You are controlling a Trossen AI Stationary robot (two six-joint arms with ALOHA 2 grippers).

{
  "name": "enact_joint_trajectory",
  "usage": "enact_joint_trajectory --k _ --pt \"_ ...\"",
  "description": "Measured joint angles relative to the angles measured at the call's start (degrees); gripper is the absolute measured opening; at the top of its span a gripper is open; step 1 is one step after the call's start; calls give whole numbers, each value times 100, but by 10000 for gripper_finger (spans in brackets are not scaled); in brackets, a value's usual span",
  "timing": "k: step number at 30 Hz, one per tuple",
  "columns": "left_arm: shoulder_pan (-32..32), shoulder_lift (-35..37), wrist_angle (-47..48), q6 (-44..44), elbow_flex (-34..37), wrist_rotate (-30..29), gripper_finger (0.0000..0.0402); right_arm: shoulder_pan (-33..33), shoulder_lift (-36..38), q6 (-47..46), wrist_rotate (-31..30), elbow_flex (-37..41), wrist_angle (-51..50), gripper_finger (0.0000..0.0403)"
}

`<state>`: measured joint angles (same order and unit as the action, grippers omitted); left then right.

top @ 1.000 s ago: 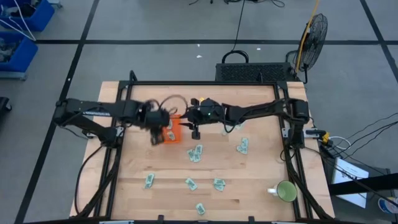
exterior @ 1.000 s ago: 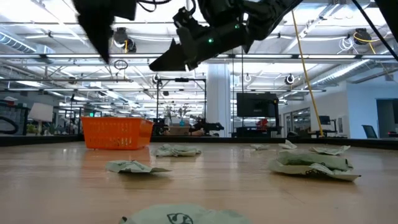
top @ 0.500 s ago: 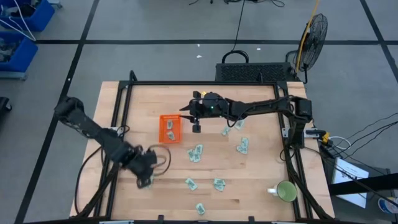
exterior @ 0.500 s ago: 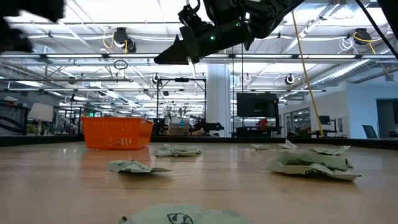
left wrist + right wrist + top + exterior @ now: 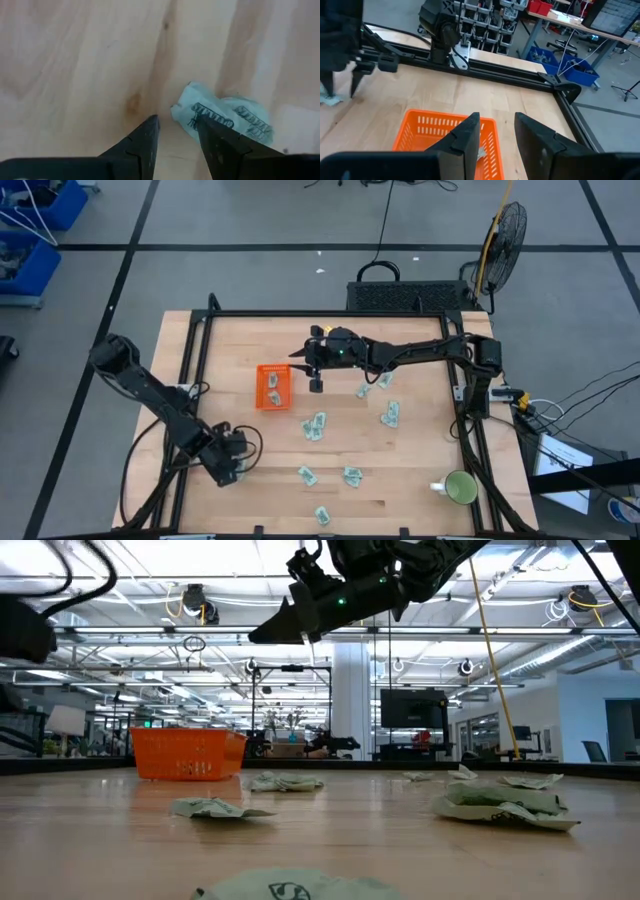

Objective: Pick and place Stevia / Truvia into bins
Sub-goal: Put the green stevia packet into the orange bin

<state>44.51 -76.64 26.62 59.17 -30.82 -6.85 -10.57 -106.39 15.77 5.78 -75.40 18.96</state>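
The left gripper (image 5: 232, 467) has swung away from the shallow bright orange plastic bin (image 5: 273, 386) to the near left of the pale wooden surface (image 5: 420, 440), and now hangs low over a crumpled pale green and white paper sachet (image 5: 222, 116). Its jaws are spread, one tip on bare wood and the other at the sachet's edge, pinching nothing. That puts the next pick within reach; the likely call is to settle and close on the paper, which lies bunched up and may slip.

The right gripper (image 5: 316, 378) holds its place above the bin's far right edge, jaws parted and empty. At least one sachet already lies in the bin. The other sachets (image 5: 314, 426) remain scattered over the middle and near part of the surface, well apart from the bin, so most of the work looks undone.
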Motion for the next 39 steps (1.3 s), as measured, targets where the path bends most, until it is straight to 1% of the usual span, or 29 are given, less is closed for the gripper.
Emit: enact_joint_trajectory --k 5,8,11,15,16,19,22,24,26,28,30,32,34,37,39 --pt "-1 28 -64 -120 218 21 148 0 0 6 2 0 -7 116" --pt "0 26 -59 -326 229 -23 132 0 0 9 2 0 -13 116" --pt "-46 23 -20 -435 235 -97 94 0 0 11 2 0 -22 116" --pt "-167 53 20 -625 221 -67 23 0 0 4 2 0 -43 116" --pt "-208 73 36 -695 187 -44 13 0 0 2 2 0 -41 116" --pt "-359 186 283 -1015 -41 -214 14 0 0 0 2 0 -42 116" --pt "-581 395 849 -1557 -607 -593 11 8 0 -5 2 0 -40 116" --pt "-791 489 1596 -1928 -1027 -985 6 13 0 -12 4 0 -42 116" --pt "-1034 577 2278 -2267 -1435 -1606 8 20 0 -266 4 0 -84 116" --pt "-1301 663 2621 -2602 -1849 -2283 16 22 0 -776 23 0 -106 116" --pt "-1622 749 2870 -3098 -2132 -2755 20 45 0 -1229 35 2 -216 116" --pt "-2008 808 2875 -3678 -2298 -2823 20 83 0 -1389 34 75 -295 116" --pt "-2469 846 2684 -4076 -2383 -2662 13 161 0 -1395 34 231 -299 116" --pt "-3210 825 2593 -4126 -2366 -2438 5 319 0 -1331 46 476 -305 116" --pt "-3694 733 2529 -4215 -2348 -2324 8 413 0 -1323 44 633 -299 116"
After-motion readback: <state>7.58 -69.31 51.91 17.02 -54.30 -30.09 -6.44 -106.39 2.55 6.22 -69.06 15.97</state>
